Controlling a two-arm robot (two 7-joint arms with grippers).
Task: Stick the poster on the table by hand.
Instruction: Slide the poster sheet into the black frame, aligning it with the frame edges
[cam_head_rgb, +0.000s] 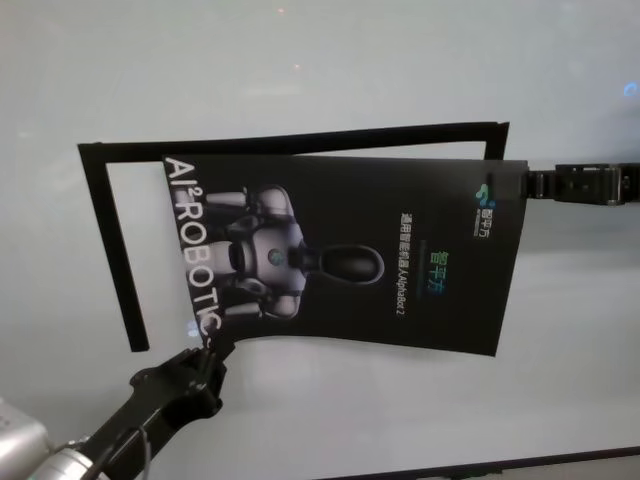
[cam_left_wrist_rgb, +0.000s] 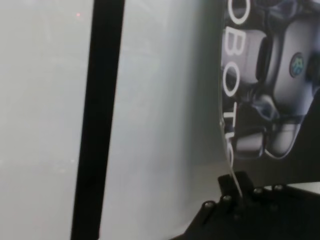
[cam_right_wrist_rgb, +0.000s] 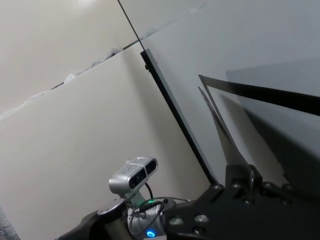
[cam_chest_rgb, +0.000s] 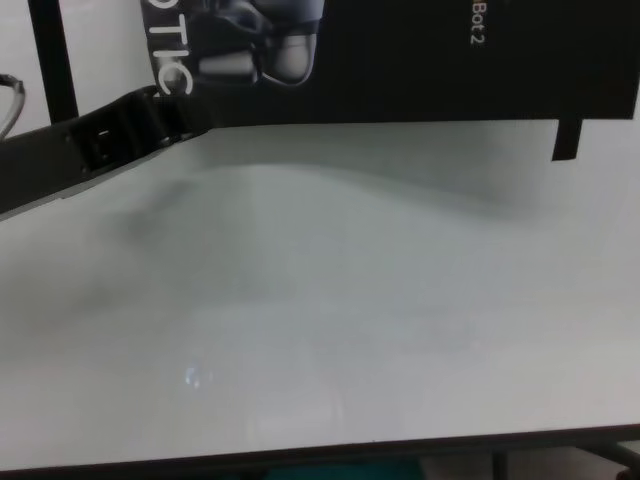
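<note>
The poster (cam_head_rgb: 400, 260), a glossy black sheet with white lettering and a grey robot image, hangs a little above the white table (cam_head_rgb: 320, 80). My left gripper (cam_head_rgb: 210, 350) is shut on its near left corner; the left wrist view shows the sheet's edge (cam_left_wrist_rgb: 231, 150) pinched between the fingers. My right gripper (cam_head_rgb: 528, 185) is shut on the far right corner, and the right wrist view shows it (cam_right_wrist_rgb: 239, 172) holding the sheet edge-on. In the chest view the poster (cam_chest_rgb: 400, 60) casts a shadow on the table (cam_chest_rgb: 350, 320).
Narrow black tape strips lie on the table as a frame: one along the far side (cam_head_rgb: 300, 140), one down the left (cam_head_rgb: 112, 250), a short one at the right (cam_head_rgb: 495, 140). The table's dark front edge (cam_chest_rgb: 330, 450) is near.
</note>
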